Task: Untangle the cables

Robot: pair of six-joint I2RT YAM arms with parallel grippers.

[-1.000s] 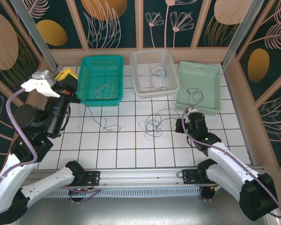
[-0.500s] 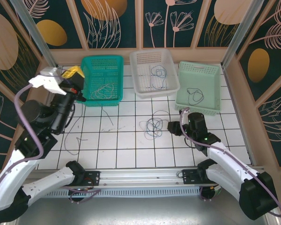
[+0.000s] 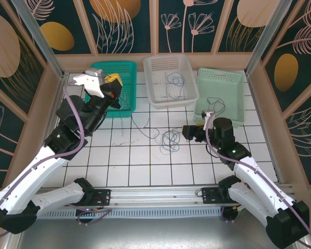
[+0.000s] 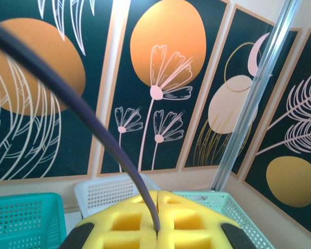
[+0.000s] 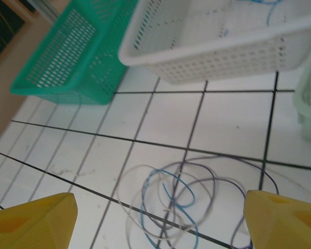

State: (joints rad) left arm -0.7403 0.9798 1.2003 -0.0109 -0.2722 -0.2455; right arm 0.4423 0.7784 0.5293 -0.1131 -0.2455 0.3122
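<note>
Top: cable tangle (image 3: 170, 140) lies on the tiles in front of the white basket (image 3: 171, 80). Right gripper (image 3: 189, 133) is just right of the tangle. Left gripper (image 3: 113, 89) is raised over the teal basket (image 3: 111, 70), left of the white basket.
Left wrist: yellow pads (image 4: 124, 223) are clamped on one dark strand (image 4: 93, 124).
Right wrist: jaws are spread wide, tangle between them, untouched.
Versus a second ago: right jaws were closed; left gripper was left of the teal basket.

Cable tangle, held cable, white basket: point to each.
cable tangle (image 5: 171, 203): right wrist view, middle of the loops.
held cable (image 4: 85, 109): left wrist view, mid-span of the dark strand.
white basket (image 3: 172, 102): top external view, near rim.
</note>
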